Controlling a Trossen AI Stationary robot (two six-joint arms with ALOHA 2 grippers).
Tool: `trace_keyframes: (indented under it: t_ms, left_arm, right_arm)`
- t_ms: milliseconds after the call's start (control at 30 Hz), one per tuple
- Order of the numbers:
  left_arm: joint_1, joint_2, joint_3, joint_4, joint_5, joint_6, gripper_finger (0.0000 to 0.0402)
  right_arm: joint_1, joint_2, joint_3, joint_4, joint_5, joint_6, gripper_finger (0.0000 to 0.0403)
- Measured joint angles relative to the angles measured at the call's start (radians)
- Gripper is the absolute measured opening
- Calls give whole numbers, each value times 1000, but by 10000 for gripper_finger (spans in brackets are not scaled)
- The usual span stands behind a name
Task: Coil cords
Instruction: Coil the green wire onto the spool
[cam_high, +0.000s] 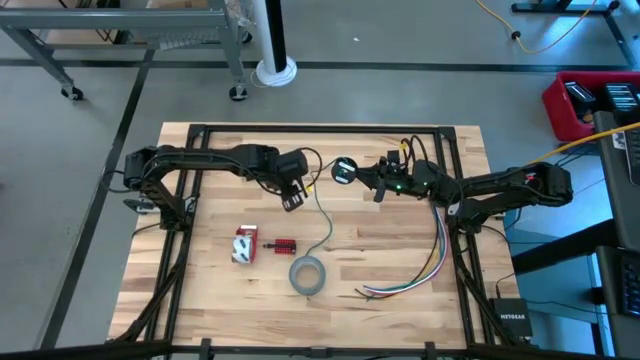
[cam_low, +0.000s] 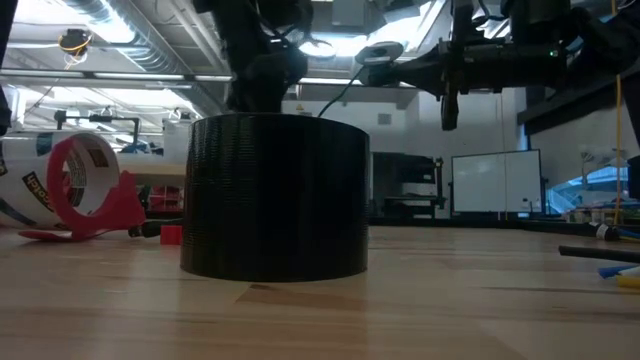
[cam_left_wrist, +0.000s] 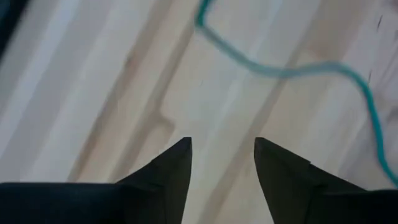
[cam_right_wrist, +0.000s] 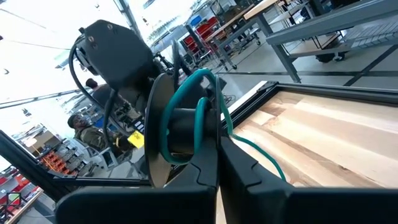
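Left end effector (cam_left_wrist: 221, 152) hovers over the table (cam_high: 400, 250), fingers apart, nothing between them; the cord (cam_left_wrist: 292, 70) lies just ahead of the tips, not touching. Right end effector (cam_right_wrist: 217, 158) is clamped shut on the cord's spool (cam_right_wrist: 163, 127), lifted off the table, cord trailing down from it. Tape roll (cam_high: 307, 275) sits farther off.
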Motion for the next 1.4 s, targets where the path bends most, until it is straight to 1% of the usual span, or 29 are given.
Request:
trace_keyframes:
  t_ms: [200,333,400,500,667,833,900,1000,1200,1300,1400]
  left_arm:
    - [-10,0,-2,128,-112,26,156]
    - [-40,0,-51,228,-217,76,147]
    - [-54,0,-89,274,-251,99,143]
    - [-69,0,-153,356,-260,95,137]
    - [-92,0,-214,475,-262,92,124]
    - [-97,-2,-256,679,-278,116,107]
    - [-86,-2,-278,725,-290,120,99]
    - [-66,-2,-302,720,-296,114,88]
    - [-47,-31,-308,676,-297,100,74]
    - [-49,-83,-308,645,-297,103,69]
    - [-51,-148,-308,568,-296,86,65]
  right_arm:
    - [0,0,0,25,0,0,1]
    - [0,-7,0,41,17,0,1]
    - [0,-9,0,50,18,0,1]
    - [0,-15,0,45,18,0,1]
    - [0,-15,-1,43,18,0,1]
    - [0,-15,-1,43,17,0,1]
    - [0,-15,-1,42,16,0,1]
    - [0,-15,0,41,0,0,1]
    - [0,-15,-1,22,0,0,1]
    - [0,-15,0,22,0,0,1]
    - [0,-15,0,22,0,0,1]
